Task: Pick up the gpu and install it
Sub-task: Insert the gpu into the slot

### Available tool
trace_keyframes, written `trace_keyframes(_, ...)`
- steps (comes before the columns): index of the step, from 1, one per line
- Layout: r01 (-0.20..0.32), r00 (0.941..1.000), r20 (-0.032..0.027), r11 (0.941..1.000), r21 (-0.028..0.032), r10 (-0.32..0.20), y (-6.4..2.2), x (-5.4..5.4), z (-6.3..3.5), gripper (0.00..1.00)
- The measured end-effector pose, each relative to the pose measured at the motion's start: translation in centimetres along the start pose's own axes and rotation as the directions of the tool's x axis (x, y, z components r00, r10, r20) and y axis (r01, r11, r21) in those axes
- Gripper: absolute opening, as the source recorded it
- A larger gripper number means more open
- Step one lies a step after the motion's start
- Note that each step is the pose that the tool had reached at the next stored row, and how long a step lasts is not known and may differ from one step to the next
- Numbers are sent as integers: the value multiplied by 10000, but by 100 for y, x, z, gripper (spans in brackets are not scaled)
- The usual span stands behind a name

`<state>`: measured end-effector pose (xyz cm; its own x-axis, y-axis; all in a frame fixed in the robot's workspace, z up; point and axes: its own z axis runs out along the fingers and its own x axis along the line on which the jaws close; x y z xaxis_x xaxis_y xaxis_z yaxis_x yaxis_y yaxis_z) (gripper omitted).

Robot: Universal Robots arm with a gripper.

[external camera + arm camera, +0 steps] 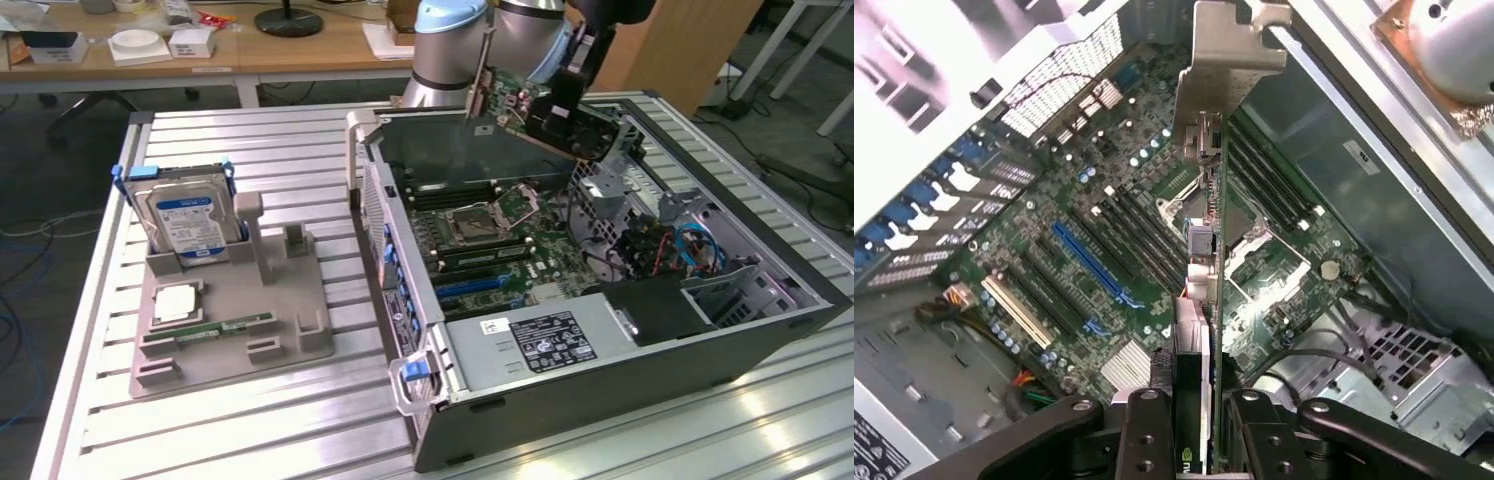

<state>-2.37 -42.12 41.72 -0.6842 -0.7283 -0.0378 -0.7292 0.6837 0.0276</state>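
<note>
The gpu [541, 108], a dark circuit card with a pale metal bracket [477, 75] at one end, hangs tilted above the back of the open computer case [747, 345]. My gripper [571, 88] is shut on it from above. In the wrist view the gpu [1206, 250] shows edge-on, its bracket [1226, 45] pointing away from the camera, with the black fingers [1146, 432] clamped on either side of the card. Below it lies the motherboard [1284, 270] with a long blue slot [1092, 262]. The card is held clear of the board.
On the exterior view's left, a grey fixture [287, 310] holds an upright silver hard drive [190, 218] and a narrow green memory stick [224, 326]. Inside the case are the CPU socket [483, 215], the power supply [534, 345] and blue cables [694, 245].
</note>
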Motion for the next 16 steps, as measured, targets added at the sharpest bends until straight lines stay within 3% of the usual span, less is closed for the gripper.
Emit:
trace_keyframes(9, 1097, 9940, 31, 9940, 29, -1097, -8, 10, 12, 27)
trace_keyframes(16, 1977, 9802, 46, 9802, 44, -1978, -14, 17, 21, 27)
